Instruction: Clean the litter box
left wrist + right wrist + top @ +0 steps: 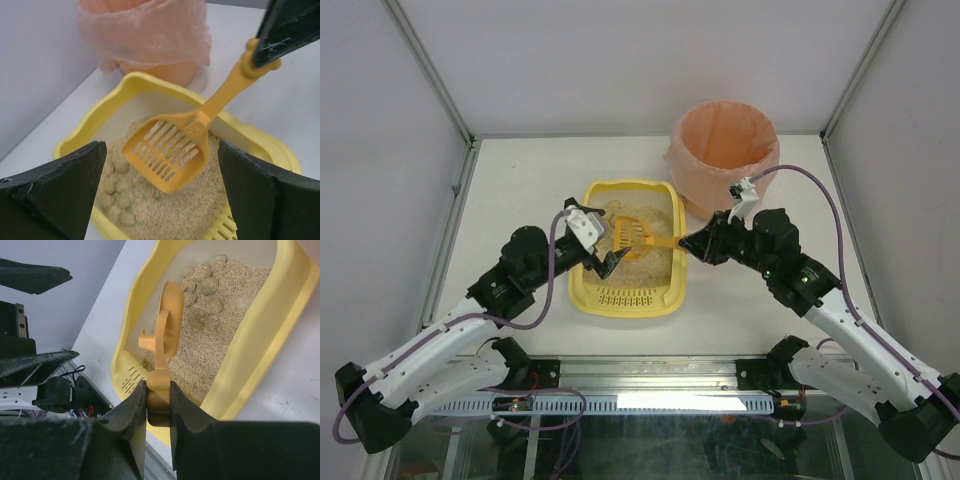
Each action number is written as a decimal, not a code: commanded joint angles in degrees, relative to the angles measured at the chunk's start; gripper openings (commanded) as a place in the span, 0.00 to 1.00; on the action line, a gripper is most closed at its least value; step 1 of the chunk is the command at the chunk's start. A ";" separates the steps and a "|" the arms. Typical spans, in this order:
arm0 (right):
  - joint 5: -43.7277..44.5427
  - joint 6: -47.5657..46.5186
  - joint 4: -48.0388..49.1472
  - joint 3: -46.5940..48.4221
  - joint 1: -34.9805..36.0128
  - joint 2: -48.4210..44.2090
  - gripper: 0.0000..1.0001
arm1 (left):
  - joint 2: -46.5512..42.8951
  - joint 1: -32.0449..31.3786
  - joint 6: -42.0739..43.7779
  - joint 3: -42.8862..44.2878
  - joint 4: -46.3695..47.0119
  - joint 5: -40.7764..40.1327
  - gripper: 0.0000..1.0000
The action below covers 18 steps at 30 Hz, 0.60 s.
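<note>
The right gripper (pixel 159 392) squeezes the end of the orange scoop (pixel 636 235) by its handle. The scoop's head sticks out in front of it, well above the sand in the yellow litter box (pixel 630 298). The left gripper (pixel 604 252) is wide open and holds nothing. The box lies right under it, and the scoop's head shows ahead between its two fingers (pixel 65 185). Small round clumps (pixel 117 182) sit in the sand near that gripper. The bin (pixel 723 150) stands close beside the right gripper.
</note>
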 commanded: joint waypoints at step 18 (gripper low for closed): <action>-3.43 -2.16 -2.44 9.76 0.12 3.54 0.00 | 21.92 -4.91 21.82 5.74 11.58 20.20 0.86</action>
